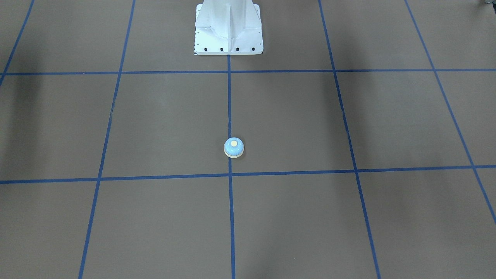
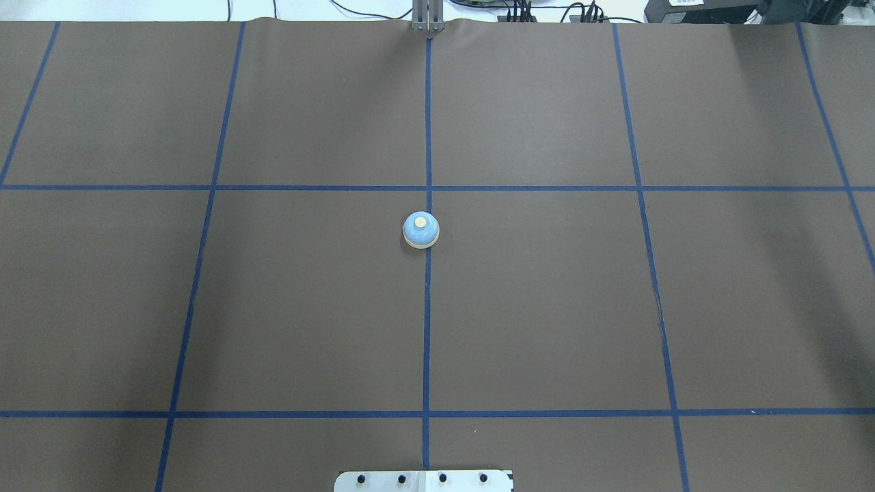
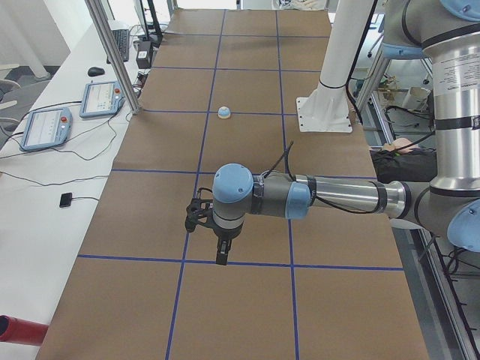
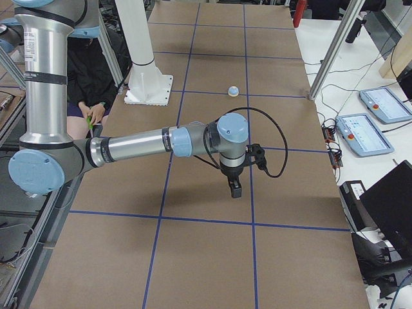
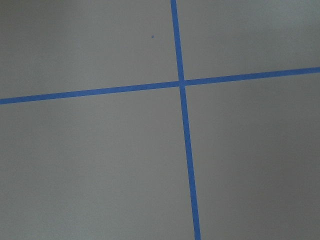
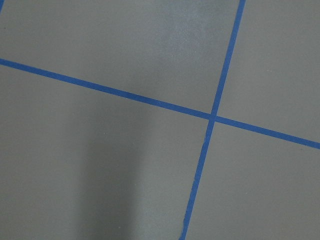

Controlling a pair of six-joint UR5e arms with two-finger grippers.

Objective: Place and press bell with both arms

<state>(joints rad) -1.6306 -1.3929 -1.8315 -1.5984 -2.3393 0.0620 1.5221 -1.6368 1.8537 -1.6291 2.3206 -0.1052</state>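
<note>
A brown table point(image 2: 307, 307), divided into large squares by blue tape lines point(image 2: 427, 328), fills every view, with the white pedestal point(image 1: 228, 27) bolted at the robot's edge. On the robot's left, the left arm point(image 3: 330, 196) is stretched low across the table, and the left gripper point(image 3: 222, 257) is pointed down over a tape line; it is seen only in the side view, so it cannot be told whether its fingers are spread or closed, and nothing is seen in it. In the middle, the bell point(image 2: 421, 229) is stood upright on the centre tape line, slightly to the robot's left of it and out in front of the pedestal, well apart from both grippers. On the robot's right, the right arm point(image 4: 141, 145) is held out in like manner, and the right gripper point(image 4: 235, 188) is likewise pointed down; its opening cannot be judged either. Only tape crossings are shown by the wrist cameras. Trouble is to be expected chiefly from the bell's smallness: it could be slid or tipped by a press landed off the button, and it could be squeezed out of the fingers by a grasp taken on the smooth dome. A clash could also be caused if both grippers are brought to the same spot together.
</note>
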